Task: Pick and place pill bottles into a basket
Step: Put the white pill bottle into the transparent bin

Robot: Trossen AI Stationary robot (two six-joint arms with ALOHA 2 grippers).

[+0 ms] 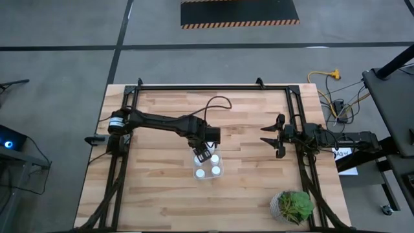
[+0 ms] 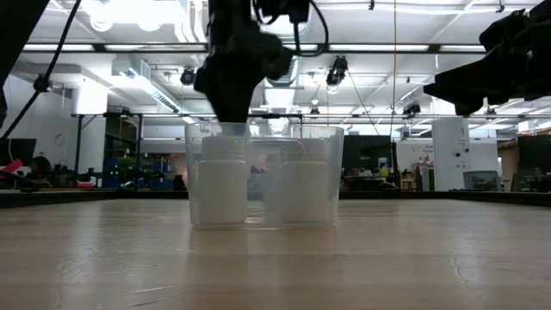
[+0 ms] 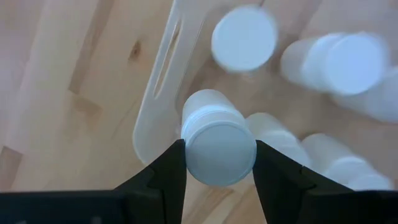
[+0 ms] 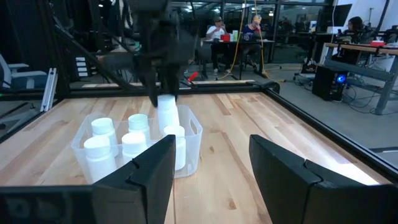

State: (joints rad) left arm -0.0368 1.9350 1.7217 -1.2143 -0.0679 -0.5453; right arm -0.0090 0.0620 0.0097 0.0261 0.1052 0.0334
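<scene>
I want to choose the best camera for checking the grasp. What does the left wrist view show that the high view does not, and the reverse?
Only the left wrist view shows the left tool clamped on the cap end of one pill bottle over the basket, with its two fingers on either side.

Only the high view shows the right tool open and apart from the basket, the green plant and the black frame.

Both show white bottles in the basket on the wooden table.
</scene>
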